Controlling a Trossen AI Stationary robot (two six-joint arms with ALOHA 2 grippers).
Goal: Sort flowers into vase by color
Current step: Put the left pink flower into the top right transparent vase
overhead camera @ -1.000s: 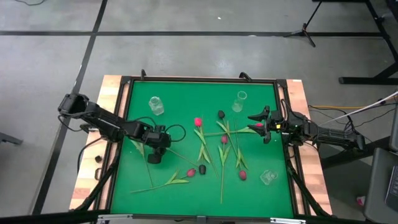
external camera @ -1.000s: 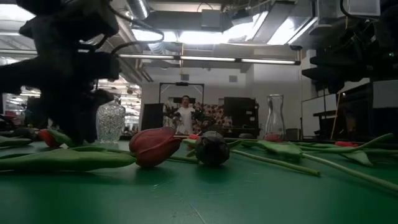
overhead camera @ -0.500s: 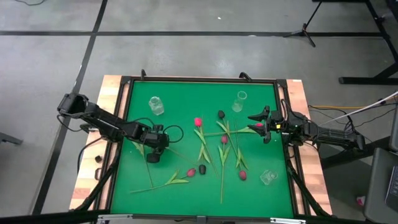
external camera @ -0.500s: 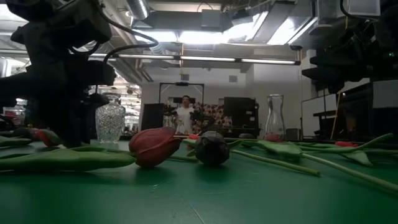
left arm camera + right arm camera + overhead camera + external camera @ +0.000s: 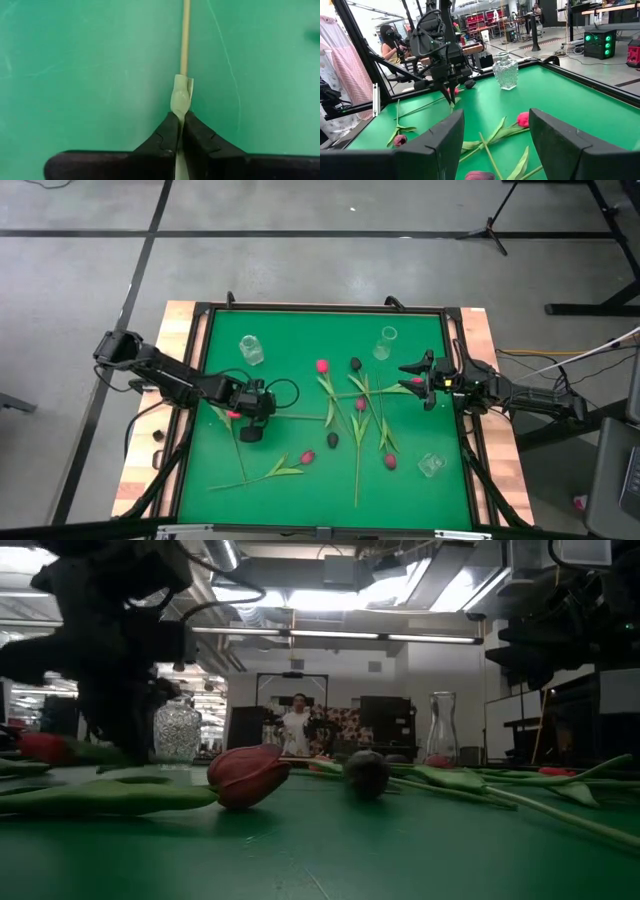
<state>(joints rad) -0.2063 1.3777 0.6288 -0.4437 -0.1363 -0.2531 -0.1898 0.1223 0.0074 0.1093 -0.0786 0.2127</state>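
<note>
A green-topped table [image 5: 300,330] was seen from above, with artificial tulips [image 5: 357,425] scattered across its middle, their buds pink-red or dark. The left gripper [image 5: 252,420] was positioned low over the table's left part, its fingers [image 5: 167,137] pinched tight on the pale green stem [image 5: 184,35] of one tulip, whose thin stem stretched toward the centre away from its pink bud. The right gripper [image 5: 408,380] was held at the table's right side, its fingers [image 5: 440,142] spread wide with nothing between them. A clear vase [image 5: 250,349] stood at the rear left, a second vase [image 5: 385,342] at the rear right, and a third glass vessel [image 5: 431,465] sat near the front right.
</note>
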